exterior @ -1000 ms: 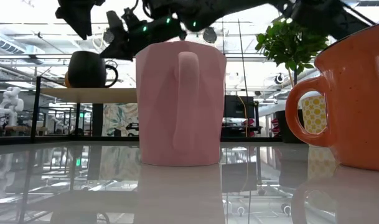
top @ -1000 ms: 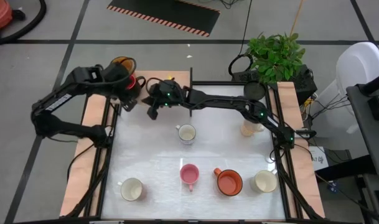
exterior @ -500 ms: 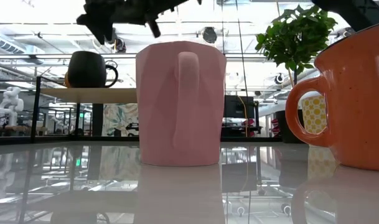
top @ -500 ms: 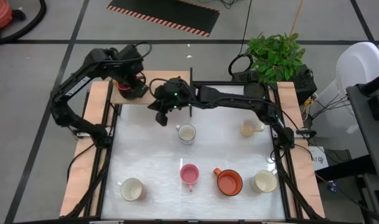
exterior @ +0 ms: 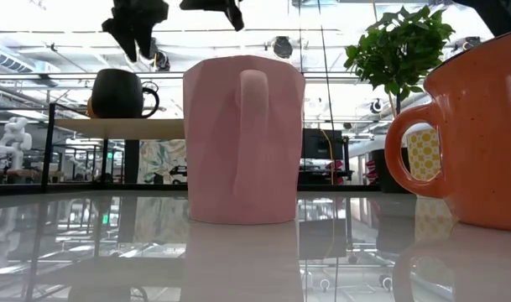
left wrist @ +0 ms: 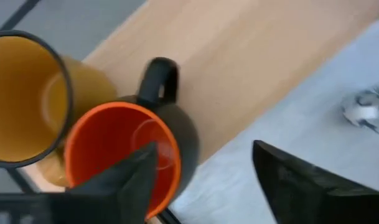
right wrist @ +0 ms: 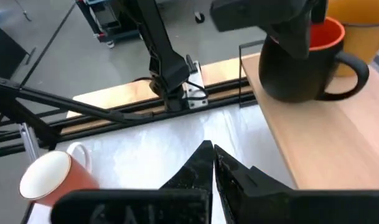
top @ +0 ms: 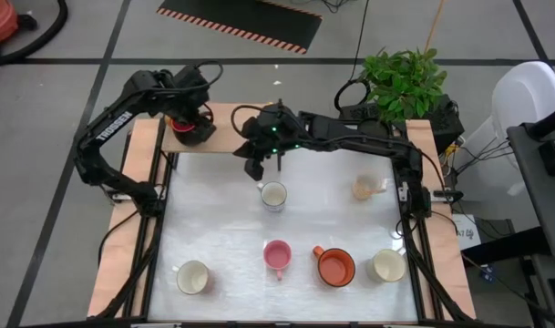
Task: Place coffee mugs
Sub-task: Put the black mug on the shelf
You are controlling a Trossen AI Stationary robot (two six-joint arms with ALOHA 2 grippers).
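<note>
Mug (left wrist: 133, 155) now free of left hand (left wrist: 205, 180)

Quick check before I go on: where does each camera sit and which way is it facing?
High view: overhead, looking straight down; both arms, white table.
Low view: tabletop height, level past the pink mug; arm parts dangle above.
Left wrist view: over the wooden shelf, left hand open above the black mug.
Right wrist view: right hand shut, facing that shelf.
Shared: both wrist views show the black mug beside the yellow mug.

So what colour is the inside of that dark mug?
Orange-red inside the dark mug, clearest in the left wrist view.
</note>
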